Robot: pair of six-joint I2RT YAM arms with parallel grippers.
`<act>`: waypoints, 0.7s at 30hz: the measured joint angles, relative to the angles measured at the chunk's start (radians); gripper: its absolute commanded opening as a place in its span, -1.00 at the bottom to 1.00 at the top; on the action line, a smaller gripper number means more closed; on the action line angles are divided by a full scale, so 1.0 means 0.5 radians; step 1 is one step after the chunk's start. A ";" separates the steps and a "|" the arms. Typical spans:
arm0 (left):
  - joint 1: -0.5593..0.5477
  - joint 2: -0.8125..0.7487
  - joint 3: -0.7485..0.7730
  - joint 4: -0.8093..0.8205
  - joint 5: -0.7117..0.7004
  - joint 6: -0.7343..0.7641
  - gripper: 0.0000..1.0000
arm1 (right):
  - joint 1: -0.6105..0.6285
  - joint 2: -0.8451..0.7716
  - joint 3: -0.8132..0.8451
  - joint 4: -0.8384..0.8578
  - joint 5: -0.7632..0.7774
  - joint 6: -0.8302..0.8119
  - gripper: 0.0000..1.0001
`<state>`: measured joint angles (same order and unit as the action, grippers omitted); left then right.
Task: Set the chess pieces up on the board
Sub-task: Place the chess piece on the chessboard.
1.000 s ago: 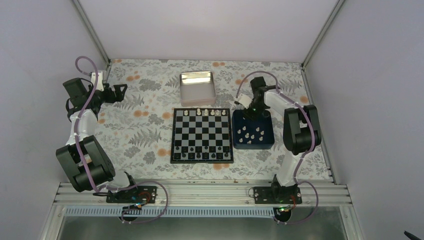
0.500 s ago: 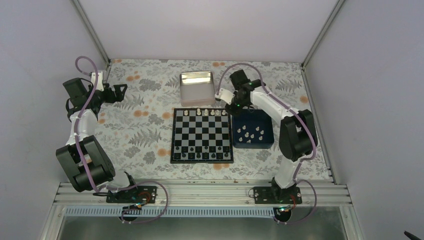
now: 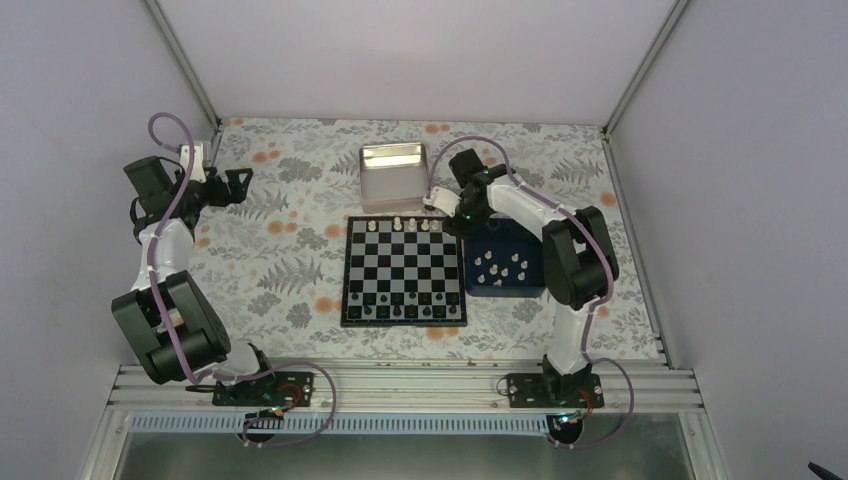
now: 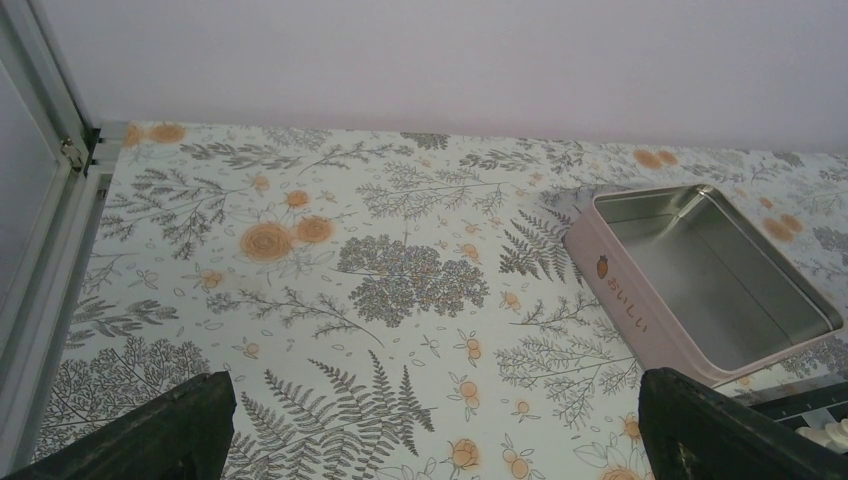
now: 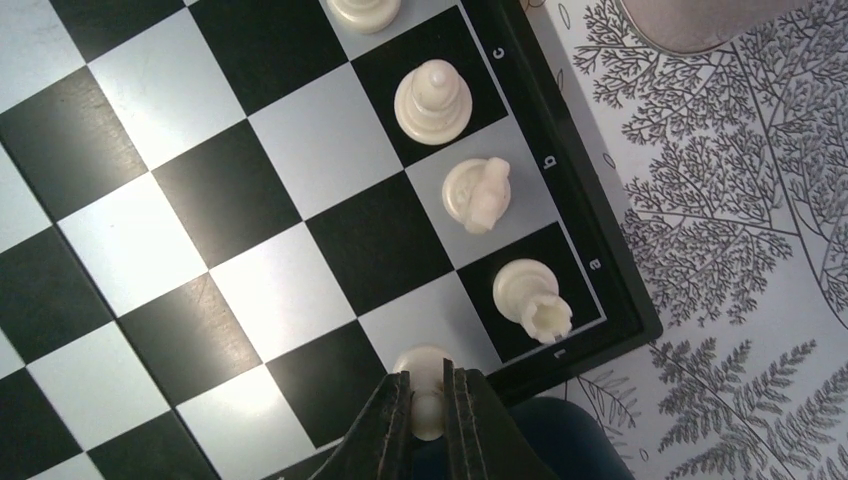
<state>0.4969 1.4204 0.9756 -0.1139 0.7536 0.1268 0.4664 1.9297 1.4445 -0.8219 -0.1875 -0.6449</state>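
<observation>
The chequered board [image 3: 404, 271] lies mid-table, with white pieces along its far row [image 3: 410, 224] and dark pieces along its near row. My right gripper [image 3: 455, 222] is over the board's far right corner, shut on a white pawn [image 5: 427, 391] above a light square. In the right wrist view a rook [image 5: 531, 296], a knight [image 5: 477, 193] and a bishop [image 5: 432, 100] stand on the board's [image 5: 200, 200] edge row. More white pieces [image 3: 503, 266] lie in the dark blue tray [image 3: 535, 280]. My left gripper [image 3: 240, 184] is open and empty at the far left, its fingertips [image 4: 160, 435] wide apart.
A shiny metal tin [image 3: 394, 176] stands behind the board, also in the left wrist view [image 4: 720, 300]. The dark blue tray sits right against the board's right side. Metal frame posts rise at the back corners. The floral cloth [image 3: 280, 270] covers the table.
My right gripper has moved left from over the blue tray to the board's far right corner, carrying a white pawn. The left arm has not moved.
</observation>
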 measured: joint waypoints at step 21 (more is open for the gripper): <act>0.015 0.000 0.000 -0.001 0.019 -0.001 1.00 | 0.021 0.082 -0.040 0.072 0.031 0.028 -0.76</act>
<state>0.5045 1.4204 0.9756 -0.1143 0.7631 0.1265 0.4767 1.9709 1.4242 -0.7860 -0.1722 -0.6308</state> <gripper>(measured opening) 0.999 0.111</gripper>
